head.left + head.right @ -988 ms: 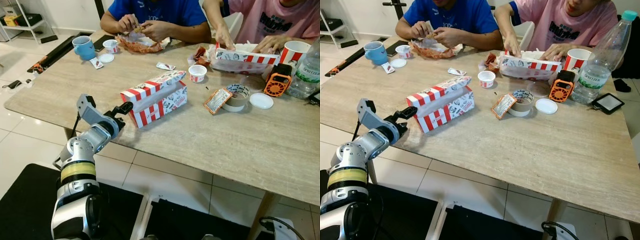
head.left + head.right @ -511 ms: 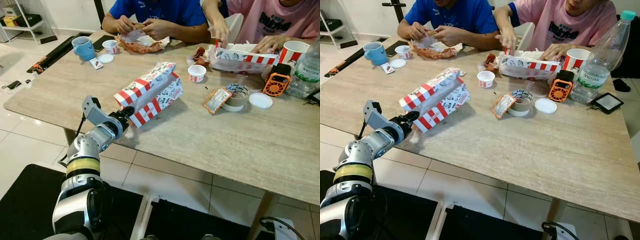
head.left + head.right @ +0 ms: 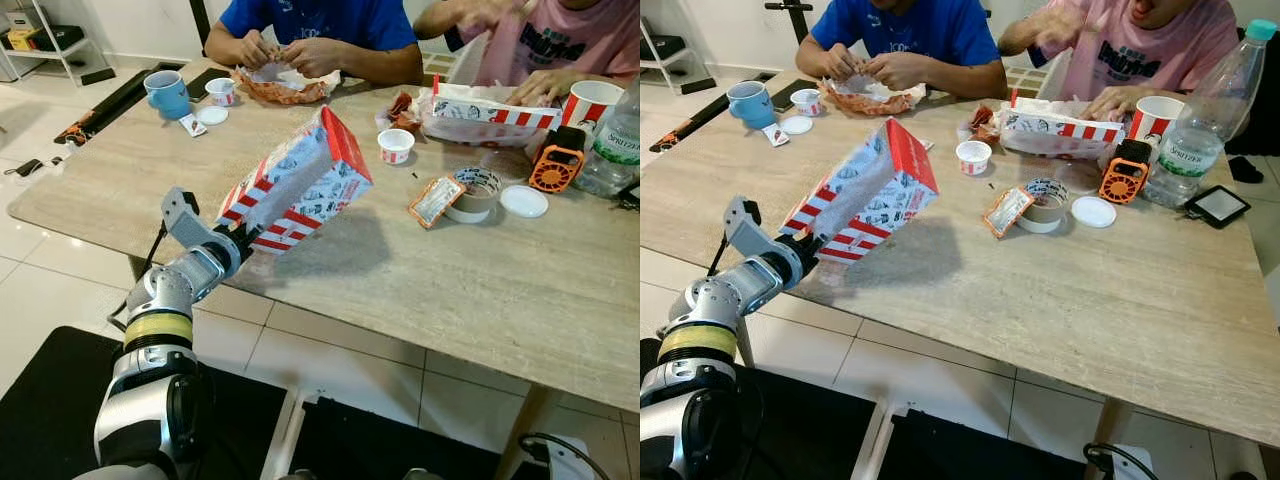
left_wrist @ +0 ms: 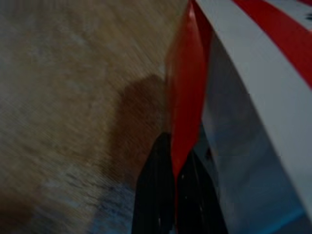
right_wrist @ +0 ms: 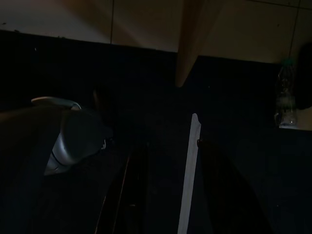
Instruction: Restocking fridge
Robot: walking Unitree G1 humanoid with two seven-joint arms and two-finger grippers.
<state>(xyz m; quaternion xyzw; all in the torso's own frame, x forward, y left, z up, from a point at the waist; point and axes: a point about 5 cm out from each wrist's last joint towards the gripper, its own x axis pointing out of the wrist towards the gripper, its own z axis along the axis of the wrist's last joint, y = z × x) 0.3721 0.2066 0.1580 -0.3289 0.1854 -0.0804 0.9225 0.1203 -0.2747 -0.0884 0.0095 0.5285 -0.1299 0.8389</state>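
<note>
A red-and-white striped food box (image 3: 300, 185) hangs tilted steeply above the near left part of the wooden table (image 3: 450, 290), its red end up. My left gripper (image 3: 240, 240) is shut on the box's lower near corner, just past the table's front edge. In the left wrist view the two black fingers (image 4: 156, 195) pinch a red flap of the box (image 4: 187, 97) over the tabletop. My right arm hangs idle, and its wrist view is very dark, with floor and a table leg (image 5: 187, 44).
Two people sit at the far side, eating, hands over a wrapper (image 3: 280, 85) and a second striped box (image 3: 490, 112). On the table stand a blue mug (image 3: 166, 94), a small cup (image 3: 395, 146), a tape roll (image 3: 475, 193), an orange device (image 3: 555, 165) and a water bottle (image 3: 615, 140).
The striped box lay flat on the table a second ago. My left gripper took its near corner, and the box has swung up off the table into a steep tilt.
</note>
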